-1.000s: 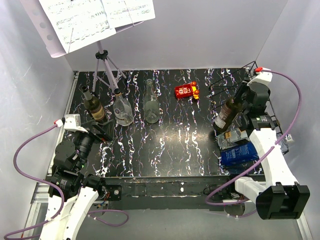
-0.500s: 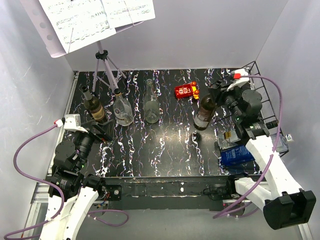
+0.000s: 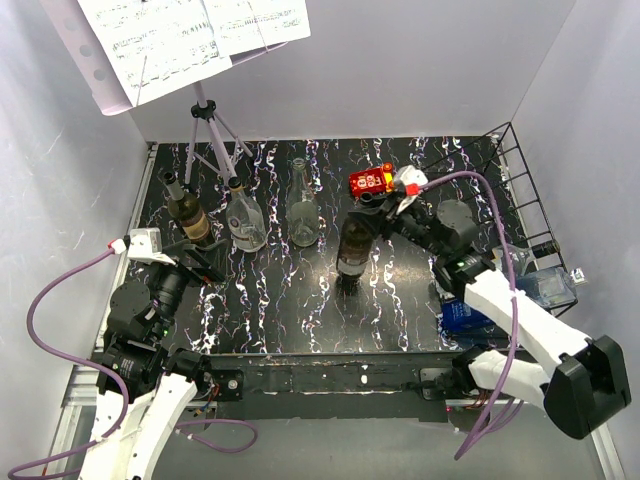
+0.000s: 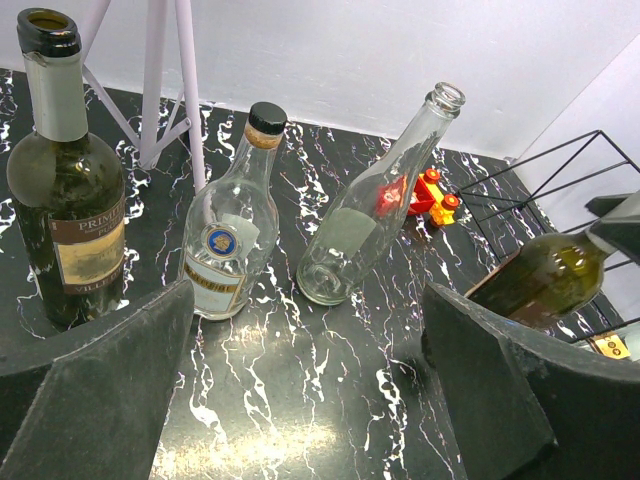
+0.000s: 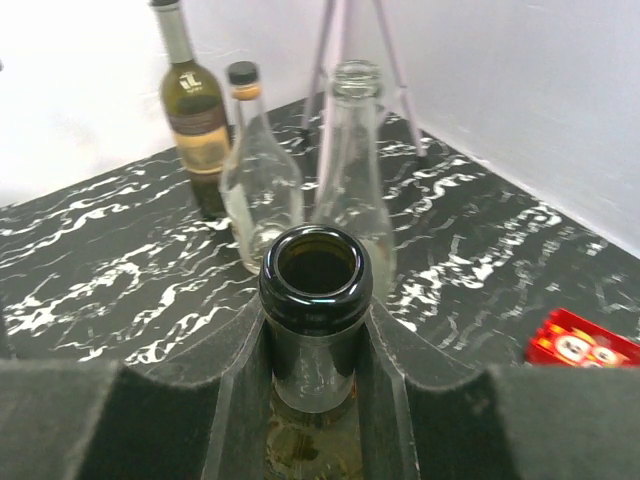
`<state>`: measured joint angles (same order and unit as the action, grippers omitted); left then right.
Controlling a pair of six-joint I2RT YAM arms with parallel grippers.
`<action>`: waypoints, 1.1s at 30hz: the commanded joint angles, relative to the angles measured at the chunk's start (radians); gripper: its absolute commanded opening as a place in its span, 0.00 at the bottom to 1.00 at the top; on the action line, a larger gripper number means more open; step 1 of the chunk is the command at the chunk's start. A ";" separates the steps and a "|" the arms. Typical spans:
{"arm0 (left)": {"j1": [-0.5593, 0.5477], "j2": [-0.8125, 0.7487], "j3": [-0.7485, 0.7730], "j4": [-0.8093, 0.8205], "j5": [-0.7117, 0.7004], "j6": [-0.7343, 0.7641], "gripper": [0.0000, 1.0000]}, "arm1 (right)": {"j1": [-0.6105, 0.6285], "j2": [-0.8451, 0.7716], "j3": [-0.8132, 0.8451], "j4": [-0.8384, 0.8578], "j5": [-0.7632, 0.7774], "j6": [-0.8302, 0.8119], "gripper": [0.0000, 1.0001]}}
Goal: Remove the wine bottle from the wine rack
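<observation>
- Right wrist view: the right gripper is clamped on the neck of the wine bottle, just under the lip. I judge this hold lets the body hang below the fingers for carrying.
- In the top external view the bottle is tilted over the middle of the table, well apart from the wine rack. I cannot tell whether its base touches down.
- The left gripper is spread wide and holds nothing, facing three other bottles.
</observation>
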<state>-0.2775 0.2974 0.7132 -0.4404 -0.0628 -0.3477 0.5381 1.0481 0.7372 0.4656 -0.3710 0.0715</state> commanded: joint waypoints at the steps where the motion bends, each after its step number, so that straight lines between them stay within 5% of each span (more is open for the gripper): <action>1: -0.003 -0.007 -0.003 0.005 -0.008 0.013 0.98 | 0.089 0.052 0.090 0.257 -0.042 -0.002 0.01; 13: -0.009 -0.003 0.032 -0.052 -0.123 -0.017 0.98 | 0.315 0.345 0.298 0.355 -0.026 -0.047 0.01; 33: -0.009 0.045 0.540 -0.213 -0.190 -0.079 0.98 | 0.556 0.924 0.925 0.324 0.026 -0.026 0.01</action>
<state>-0.2836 0.3264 1.1995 -0.6003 -0.2283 -0.4309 1.0637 1.9396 1.5093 0.6567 -0.3679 0.0483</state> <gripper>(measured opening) 0.981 0.385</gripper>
